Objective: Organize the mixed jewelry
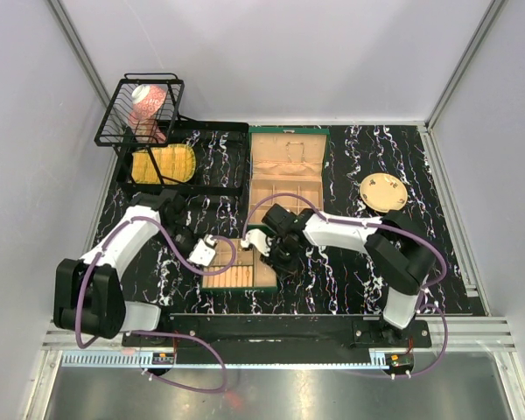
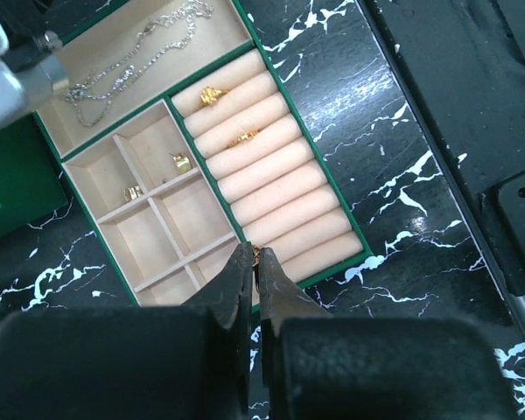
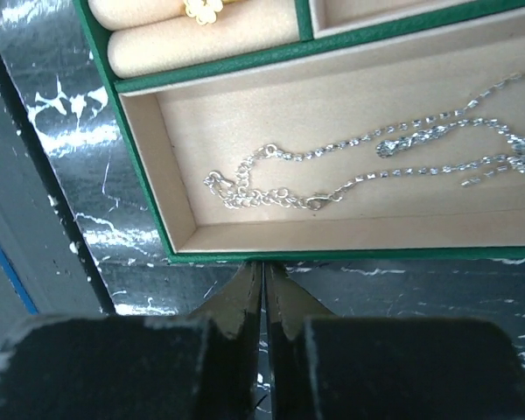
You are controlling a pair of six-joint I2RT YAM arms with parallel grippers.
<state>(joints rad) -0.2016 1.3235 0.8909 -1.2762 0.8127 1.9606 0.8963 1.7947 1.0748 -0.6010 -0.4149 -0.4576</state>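
Note:
The green tray (image 2: 318, 150) with beige compartments lies under both grippers. My left gripper (image 2: 256, 254) is shut on a tiny gold piece (image 2: 257, 255), its tips over the near end of the ring rolls. Two gold rings (image 2: 212, 94) sit in the rolls, and small gold bits (image 2: 182, 161) lie in the square cells. A silver chain (image 3: 332, 175) lies loose in the long compartment. My right gripper (image 3: 263, 265) is shut with nothing in it, just outside that compartment's green rim (image 3: 350, 255). From above, the left gripper (image 1: 219, 254) and right gripper (image 1: 267, 255) flank the tray (image 1: 264, 280).
The open green box (image 1: 286, 166) stands behind the tray. A round tan plate (image 1: 383, 191) sits at the right. A black wire basket (image 1: 144, 109) and a black tray (image 1: 212, 140) holding a yellow item occupy the back left.

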